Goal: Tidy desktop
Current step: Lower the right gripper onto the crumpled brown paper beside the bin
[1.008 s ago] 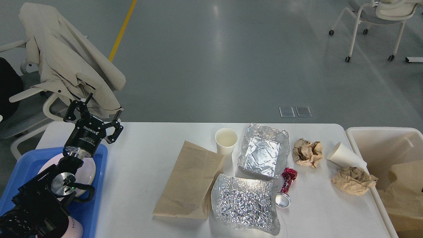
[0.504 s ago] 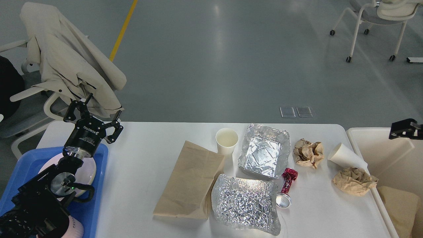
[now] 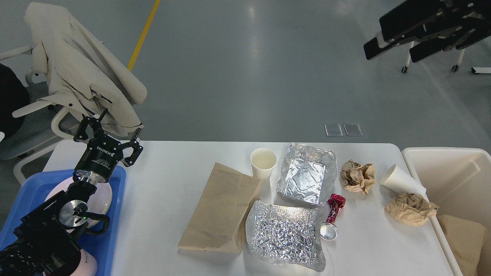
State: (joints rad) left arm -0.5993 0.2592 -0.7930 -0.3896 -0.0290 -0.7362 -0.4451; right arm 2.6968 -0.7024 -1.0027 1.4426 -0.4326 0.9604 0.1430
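The white desktop (image 3: 165, 184) holds a flat brown paper bag (image 3: 220, 209), an upright paper cup (image 3: 263, 161), a foil tray (image 3: 305, 174), a crumpled foil sheet (image 3: 284, 235), a red wrapper (image 3: 335, 207) with a small foil cup (image 3: 328, 232), two crumpled brown paper balls (image 3: 357, 175) (image 3: 410, 208) and a tipped paper cup (image 3: 401, 180). My left gripper (image 3: 108, 138) is open and empty over the table's back left, above the blue tray's far edge. My right gripper (image 3: 393, 51) hangs high at the top right, fingers apart, empty.
A blue tray (image 3: 115, 180) with a white plate (image 3: 103, 199) sits at the left, under my left arm. A cream bin (image 3: 445, 168) with brown paper inside stands at the table's right end. A chair with a beige coat (image 3: 80, 73) is behind the left corner.
My right arm rose from over the cream bin at the right edge up to the top right of the view. The left arm and the items on the desktop have not moved.
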